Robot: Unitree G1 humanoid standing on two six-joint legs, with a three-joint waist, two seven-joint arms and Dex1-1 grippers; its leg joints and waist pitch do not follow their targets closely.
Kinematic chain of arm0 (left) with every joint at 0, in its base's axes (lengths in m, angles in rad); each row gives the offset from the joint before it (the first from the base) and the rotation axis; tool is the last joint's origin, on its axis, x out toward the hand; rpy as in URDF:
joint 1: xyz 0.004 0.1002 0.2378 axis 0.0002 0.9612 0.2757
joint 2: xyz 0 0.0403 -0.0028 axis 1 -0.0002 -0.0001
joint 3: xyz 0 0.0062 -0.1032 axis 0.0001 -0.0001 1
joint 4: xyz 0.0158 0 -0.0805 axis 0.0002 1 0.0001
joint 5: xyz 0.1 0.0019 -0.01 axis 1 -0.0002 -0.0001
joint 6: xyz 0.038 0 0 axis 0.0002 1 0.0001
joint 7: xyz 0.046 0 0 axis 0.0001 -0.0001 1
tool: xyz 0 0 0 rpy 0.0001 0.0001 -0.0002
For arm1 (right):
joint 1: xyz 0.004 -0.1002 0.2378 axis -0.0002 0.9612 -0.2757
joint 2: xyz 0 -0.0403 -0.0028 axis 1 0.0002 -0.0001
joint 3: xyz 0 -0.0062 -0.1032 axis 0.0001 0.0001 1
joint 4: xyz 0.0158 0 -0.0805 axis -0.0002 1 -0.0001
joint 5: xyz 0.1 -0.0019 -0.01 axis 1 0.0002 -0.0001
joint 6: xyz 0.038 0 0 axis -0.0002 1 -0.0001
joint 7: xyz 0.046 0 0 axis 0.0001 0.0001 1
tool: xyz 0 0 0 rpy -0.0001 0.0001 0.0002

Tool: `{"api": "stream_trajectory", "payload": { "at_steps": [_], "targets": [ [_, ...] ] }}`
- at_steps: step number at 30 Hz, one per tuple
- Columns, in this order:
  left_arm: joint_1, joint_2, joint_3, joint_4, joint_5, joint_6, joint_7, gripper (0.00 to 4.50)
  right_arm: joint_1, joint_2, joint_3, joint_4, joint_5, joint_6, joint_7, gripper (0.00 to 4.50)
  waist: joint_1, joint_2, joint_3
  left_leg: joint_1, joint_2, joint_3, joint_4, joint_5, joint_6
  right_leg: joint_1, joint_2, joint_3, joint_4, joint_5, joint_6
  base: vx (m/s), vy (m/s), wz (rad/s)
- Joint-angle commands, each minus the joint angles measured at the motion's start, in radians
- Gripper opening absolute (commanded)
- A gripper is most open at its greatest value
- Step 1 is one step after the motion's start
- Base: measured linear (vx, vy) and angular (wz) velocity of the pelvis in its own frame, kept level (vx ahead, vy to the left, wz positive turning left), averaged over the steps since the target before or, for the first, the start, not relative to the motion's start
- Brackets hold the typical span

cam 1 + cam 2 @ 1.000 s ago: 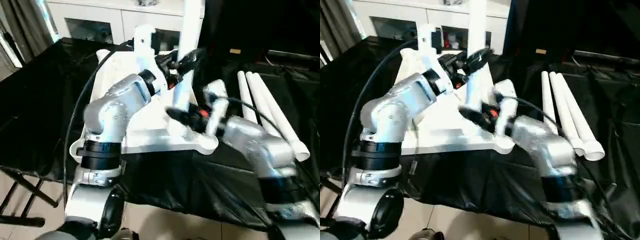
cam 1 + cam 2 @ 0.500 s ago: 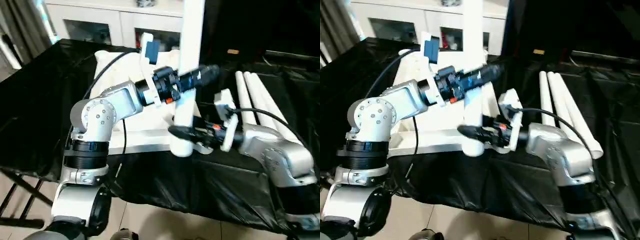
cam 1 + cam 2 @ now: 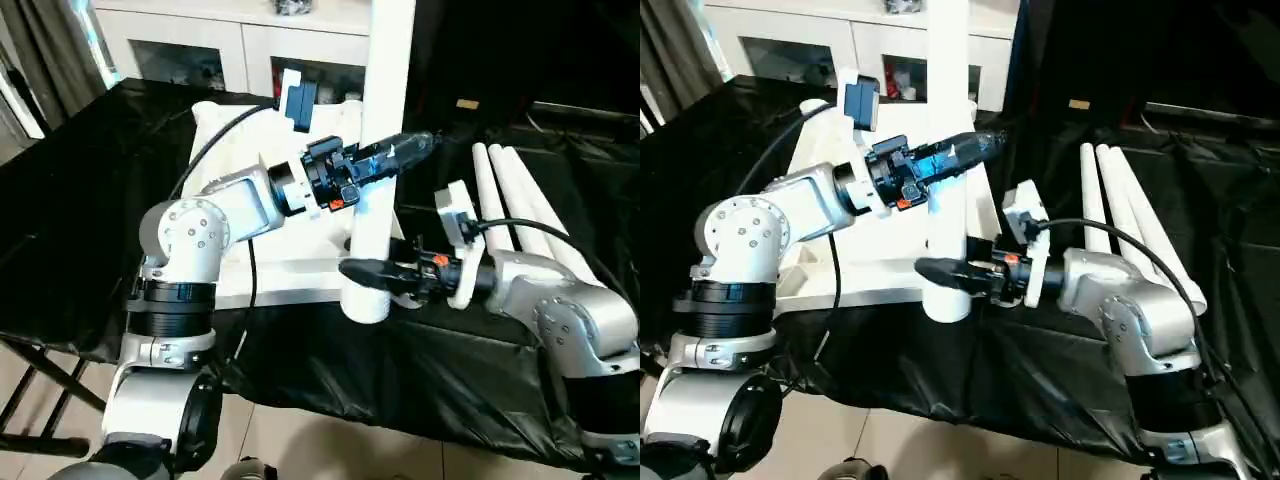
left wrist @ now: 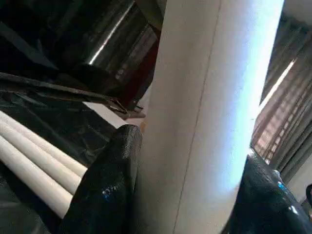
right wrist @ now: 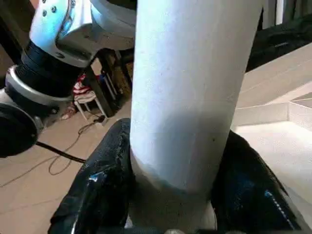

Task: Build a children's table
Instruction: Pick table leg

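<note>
While the leg point(image 3: 378, 160) is being clenched upright by the left gripper point(image 3: 395, 158) and right gripper point(image 3: 372, 272) at the tabletop's point(image 3: 262, 275) five-o'clock corner, it is best being kept plumb over the socket.

Both forearms are rounded silver shells with black joint rings and white wrist blocks. The left gripper point(image 3: 405, 150) and right gripper point(image 3: 362, 270) carry glossy black fingers point(image 5: 97, 195), orange-red accents and looping black cables.
</note>
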Motion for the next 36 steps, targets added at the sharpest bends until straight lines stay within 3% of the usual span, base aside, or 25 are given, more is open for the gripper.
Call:
{"api": "stream_trajectory", "payload": {
  "at_steps": [1,2,3,6,7,8,10,11,16,17,18,19,25,36],
  "targets": [
    [-0.022,-0.019,0.021,0.022,-0.032,0.017,0.035,2.02,-0.005,-0.007,-0.005,-0.033,-0.006,-0.002,0.000,1.88,-0.002,-0.001,-0.079,0.032,0.062,-0.030,-0.066,-0.145,0.028,0.052,-0.052,0.032,-0.061,-0.085,-0.267,0.000,0.000,0.00],
    [-0.024,-0.021,0.024,0.025,-0.030,0.016,0.044,2.02,-0.007,-0.006,-0.005,-0.030,-0.007,-0.001,-0.005,2.44,-0.001,0.000,-0.080,0.032,0.062,-0.030,-0.066,-0.144,0.028,0.052,-0.053,0.032,-0.061,-0.085,-0.267,0.000,0.000,0.00],
    [-0.026,-0.024,0.029,0.029,-0.026,0.014,0.055,2.02,-0.011,-0.004,-0.007,-0.027,-0.006,0.005,-0.012,2.58,-0.002,-0.001,-0.080,0.032,0.062,-0.030,-0.066,-0.141,0.030,0.052,-0.052,0.032,-0.061,-0.082,-0.267,0.000,0.000,0.00],
    [-0.043,-0.045,0.056,0.050,0.002,-0.002,0.157,2.02,-0.036,0.020,-0.036,-0.004,-0.007,0.033,-0.092,2.62,-0.003,-0.002,-0.079,0.031,0.061,-0.030,-0.064,-0.140,0.033,0.051,-0.052,0.032,-0.062,-0.082,-0.265,0.000,0.000,0.00],
    [-0.049,-0.052,0.067,0.057,0.010,-0.006,0.192,1.96,-0.046,0.030,-0.046,0.007,-0.020,0.029,-0.128,2.90,-0.003,-0.004,-0.079,0.030,0.060,-0.031,-0.064,-0.141,0.028,0.052,-0.053,0.032,-0.063,-0.097,-0.261,0.000,0.000,0.00],
    [-0.050,-0.055,0.071,0.056,0.014,-0.006,0.209,1.96,-0.050,0.032,-0.051,0.010,-0.023,0.028,-0.143,2.90,-0.004,-0.011,-0.081,0.032,0.062,-0.030,-0.064,-0.137,0.023,0.052,-0.053,0.031,-0.063,-0.100,-0.258,0.000,0.000,0.00],
    [-0.051,-0.056,0.060,0.056,0.061,-0.017,0.269,1.88,-0.059,0.047,-0.082,0.017,0.004,0.049,-0.173,3.03,-0.002,-0.006,-0.080,0.032,0.062,-0.030,-0.064,-0.128,0.027,0.050,-0.052,0.033,-0.061,-0.091,-0.253,0.000,0.000,0.00],
    [-0.050,-0.055,0.052,0.054,0.080,-0.021,0.285,1.88,-0.062,0.052,-0.095,0.018,0.015,0.063,-0.188,3.03,-0.002,-0.012,-0.080,0.031,0.061,-0.029,-0.064,-0.124,0.033,0.050,-0.052,0.033,-0.062,-0.096,-0.249,0.000,0.000,0.00],
    [-0.041,-0.056,0.027,0.032,0.132,-0.039,0.338,1.85,-0.074,0.060,-0.109,0.027,0.016,0.126,-0.249,3.03,0.000,-0.009,-0.081,0.030,0.060,-0.030,-0.063,-0.101,0.037,0.051,-0.051,0.032,-0.062,-0.088,-0.239,0.000,0.000,0.00],
    [-0.039,-0.056,0.022,0.024,0.138,-0.041,0.343,1.85,-0.075,0.058,-0.105,0.026,0.009,0.130,-0.254,3.03,0.001,-0.015,-0.082,0.030,0.061,-0.029,-0.063,-0.098,0.036,0.052,-0.053,0.031,-0.061,-0.090,-0.240,0.000,0.000,0.00],
    [-0.038,-0.060,0.020,0.014,0.138,-0.040,0.352,1.85,-0.077,0.056,-0.098,0.023,0.004,0.147,-0.265,3.03,0.001,-0.013,-0.081,0.030,0.061,-0.029,-0.063,-0.097,0.035,0.052,-0.053,0.032,-0.061,-0.091,-0.241,0.000,0.000,0.00],
    [-0.037,-0.059,0.009,0.001,0.144,-0.043,0.364,1.85,-0.080,0.055,-0.087,0.019,-0.003,0.161,-0.276,3.03,-0.001,-0.021,-0.081,0.029,0.060,-0.028,-0.062,-0.095,0.036,0.052,-0.052,0.032,-0.062,-0.091,-0.241,0.000,0.000,0.00],
    [-0.035,-0.044,-0.041,-0.028,0.172,-0.066,0.339,1.85,-0.105,0.060,-0.062,0.026,-0.011,0.209,-0.298,3.03,0.001,-0.018,-0.079,0.029,0.060,-0.028,-0.064,-0.103,0.026,0.048,-0.053,0.033,-0.065,-0.136,-0.217,0.000,0.000,0.00],
    [-0.023,-0.035,-0.068,-0.067,0.136,-0.055,0.262,1.85,-0.126,0.005,-0.020,0.044,0.024,0.247,-0.185,3.03,0.002,-0.020,-0.079,0.029,0.060,-0.026,-0.062,-0.107,0.025,0.050,-0.054,0.033,-0.063,-0.126,-0.227,0.000,0.000,0.00]
  ]
}}
